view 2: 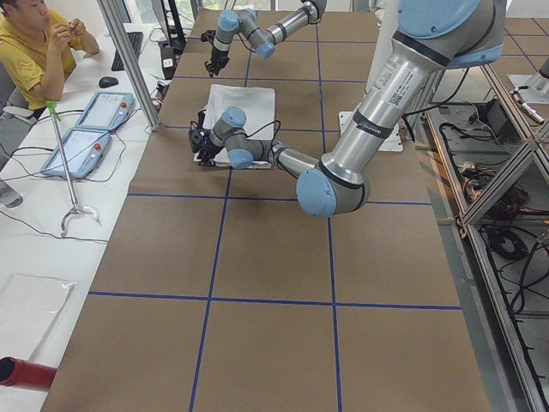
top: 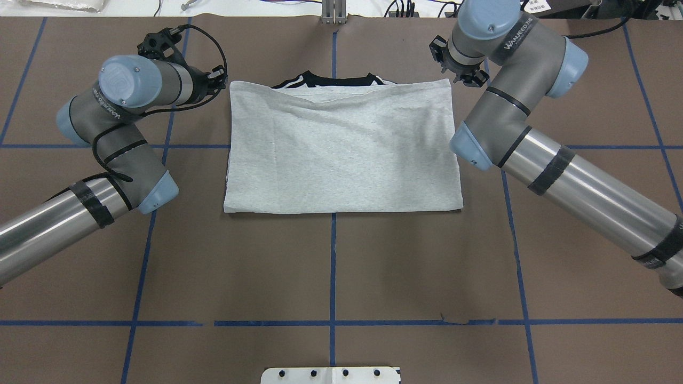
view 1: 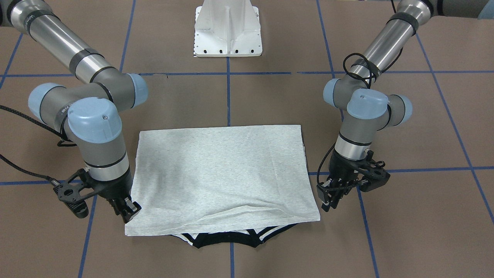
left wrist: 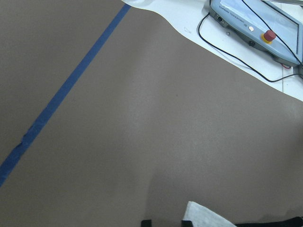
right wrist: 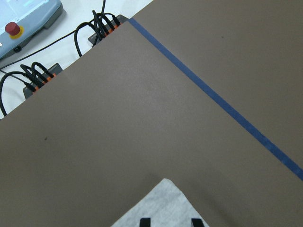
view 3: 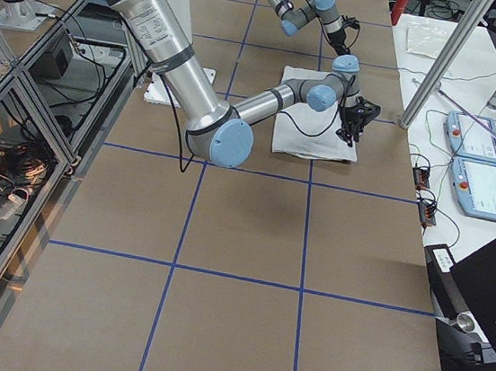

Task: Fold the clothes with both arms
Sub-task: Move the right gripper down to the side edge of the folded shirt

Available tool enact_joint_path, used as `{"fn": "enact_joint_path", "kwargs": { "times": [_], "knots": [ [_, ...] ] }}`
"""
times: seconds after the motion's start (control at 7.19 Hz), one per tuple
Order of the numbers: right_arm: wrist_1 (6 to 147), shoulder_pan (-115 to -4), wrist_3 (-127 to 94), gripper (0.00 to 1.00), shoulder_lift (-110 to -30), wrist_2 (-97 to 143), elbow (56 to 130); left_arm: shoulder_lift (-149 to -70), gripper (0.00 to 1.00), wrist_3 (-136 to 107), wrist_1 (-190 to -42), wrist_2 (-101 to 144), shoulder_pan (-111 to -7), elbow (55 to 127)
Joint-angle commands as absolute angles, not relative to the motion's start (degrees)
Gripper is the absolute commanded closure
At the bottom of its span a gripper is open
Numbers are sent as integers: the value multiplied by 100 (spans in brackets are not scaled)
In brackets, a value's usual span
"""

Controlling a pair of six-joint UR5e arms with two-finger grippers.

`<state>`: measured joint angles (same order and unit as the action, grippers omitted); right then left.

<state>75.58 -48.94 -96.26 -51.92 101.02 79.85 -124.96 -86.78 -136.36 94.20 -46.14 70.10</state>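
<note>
The grey T-shirt point(view 1: 224, 173) lies flat on the brown table, folded in half into a rectangle. Its black-striped collar point(view 1: 231, 240) peeks out at the edge far from the robot, and its print is hidden. It also shows in the overhead view point(top: 341, 149). My left gripper point(view 1: 329, 200) hangs just beside the shirt's far corner, apart from it and open. In the left wrist view the gripper point(left wrist: 165, 223) has the corner point(left wrist: 208, 218) next to it. My right gripper point(view 1: 129, 211) is open at the other far corner. In the right wrist view the gripper point(right wrist: 170, 222) straddles that corner point(right wrist: 161, 205).
The white pedestal base point(view 1: 228, 34) stands at the robot's side of the table. Blue tape lines point(top: 333, 266) cross the brown surface. Beyond the table's far edge lie control pendants point(left wrist: 255, 23) and cables point(right wrist: 102, 26). An operator point(view 2: 34, 43) sits there.
</note>
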Motion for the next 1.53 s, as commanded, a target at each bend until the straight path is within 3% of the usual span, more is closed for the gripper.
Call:
{"fn": "enact_joint_path", "kwargs": {
  "times": [0.0,0.28,0.56,1.39],
  "knots": [
    [7524,-4423,-10261,42,-6386,10187,9426,-12498,53,-8657,-13649,9431,-4623,7014],
    [7515,-3800,-10914,36,-7027,10047,10147,-12489,47,-8649,-13658,9431,-4623,7031],
    [7532,-3263,-10969,34,-7189,9582,10143,-12489,46,-8648,-13658,9422,-4623,7031],
    [7523,-3111,-11100,36,-7321,9501,10099,-12480,46,-8648,-13649,9422,-4623,7031]
  ]
}}
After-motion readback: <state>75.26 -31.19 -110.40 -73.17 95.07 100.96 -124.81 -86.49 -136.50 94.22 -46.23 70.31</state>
